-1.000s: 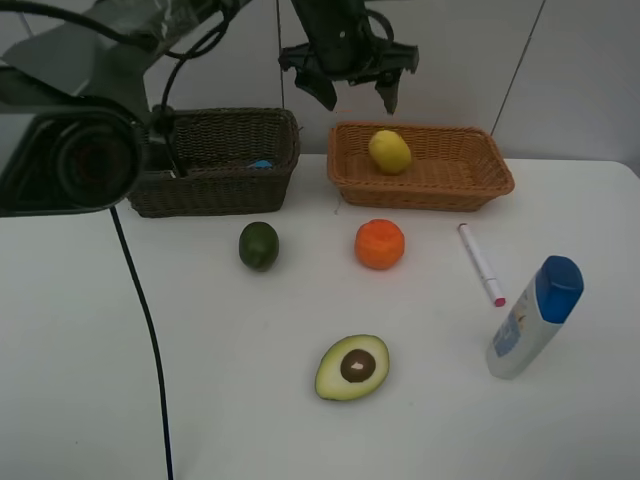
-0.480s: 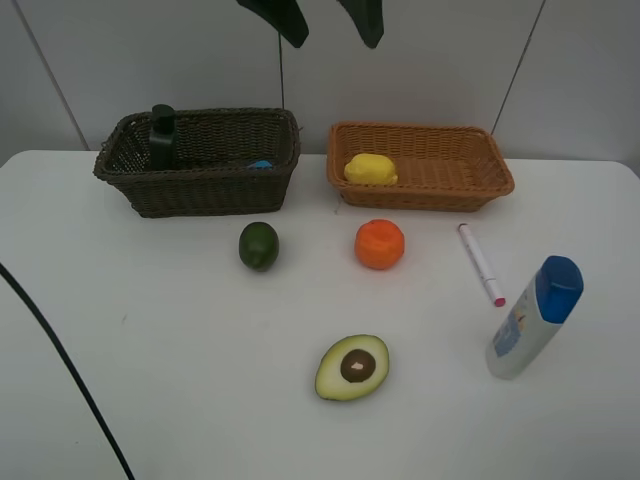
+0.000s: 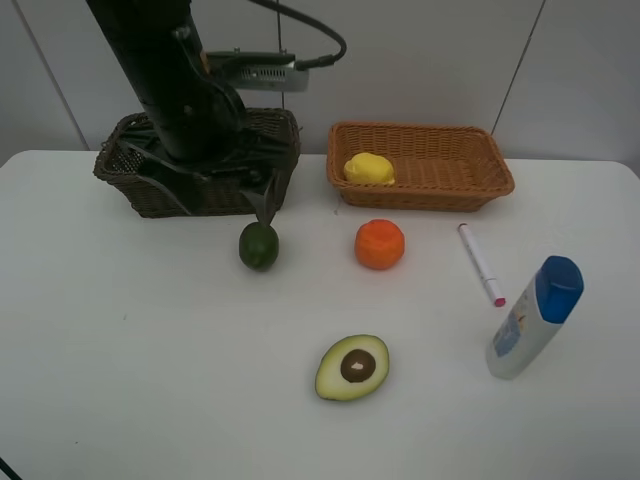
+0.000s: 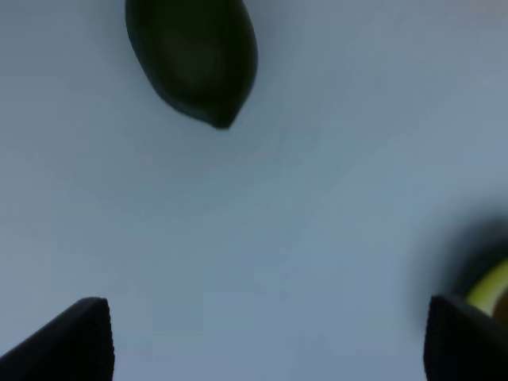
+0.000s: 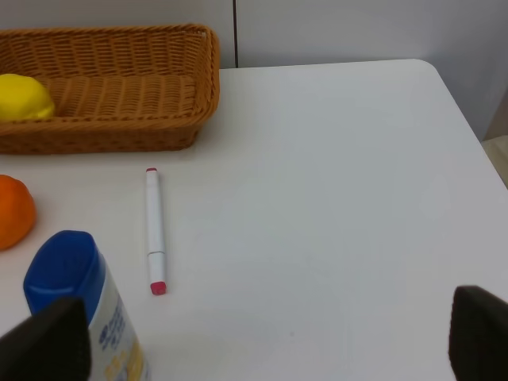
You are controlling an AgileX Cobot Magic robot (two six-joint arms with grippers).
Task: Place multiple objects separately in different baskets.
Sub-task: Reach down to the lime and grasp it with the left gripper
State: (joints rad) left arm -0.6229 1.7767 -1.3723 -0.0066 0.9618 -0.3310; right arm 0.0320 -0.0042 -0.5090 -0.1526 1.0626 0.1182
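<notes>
My left gripper (image 3: 235, 198) is open and hangs well above the table, just short of the lime (image 3: 258, 245), in front of the dark brown basket (image 3: 118, 160). The left wrist view shows the lime (image 4: 190, 59) ahead of the spread fingertips (image 4: 71, 341). The lemon (image 3: 368, 168) lies in the light orange-brown basket (image 3: 495, 180). The orange (image 3: 380, 244), halved avocado (image 3: 352, 367), pink-tipped pen (image 3: 481, 264) and blue-capped bottle (image 3: 535, 318) are on the table. My right gripper (image 5: 262, 341) is open and empty, raised in front of the bottle (image 5: 79, 309) and pen (image 5: 155, 230). The pump bottle and pad are hidden behind the left arm.
The white table's right edge (image 5: 464, 111) and a wall behind the baskets bound the space. The left arm (image 3: 170, 80) covers most of the dark basket. The orange (image 5: 14, 210) and the lemon (image 5: 24, 97) in the light basket (image 5: 119, 103) show in the right wrist view.
The lemon has settled flat in the light basket. My left arm has moved from over the light basket left toward the lime, in front of the dark basket.
</notes>
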